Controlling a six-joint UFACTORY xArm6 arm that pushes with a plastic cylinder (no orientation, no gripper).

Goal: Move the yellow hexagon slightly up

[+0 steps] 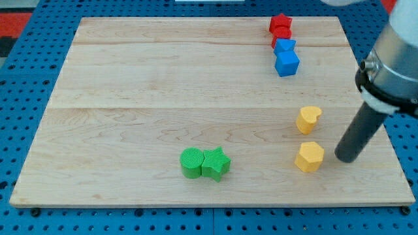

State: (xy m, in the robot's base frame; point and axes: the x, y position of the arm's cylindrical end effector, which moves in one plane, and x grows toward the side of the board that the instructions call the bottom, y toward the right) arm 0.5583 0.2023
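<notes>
**My tip sits just right of the yellow hexagon**

You can see my tip [348, 158] resting on the bench [130, 78], near its right edge in the view. As for a hand, the pictures show none to call spread or pinching: the arm ends in a straight dark rod [359, 134], which leans up and to the view's right from the tip.

The yellow hexagon [309, 156] lies just to the view's left of my tip, at about the same level. There is a narrow strip of bare wood between them, so you should read them as close but not touching.

Up and to the left of my tip, near the hexagon but apart from it, sits the yellow heart [309, 119].

Well to the left of my tip, at nearly the same level, you will find the green cylinder [191, 162] and the green star [216, 163]. They are pressed side by side, with the star the nearer of the two.

Far above my tip, toward the view's top and a little left, four blocks run in a tight column. Nearest is the blue cube [287, 63]. Then comes a second blue block [285, 46] touching it, whose shape I cannot make out. Above that is a red block [281, 39] of unclear shape, and farthest of all is the red star [281, 23].
</notes>
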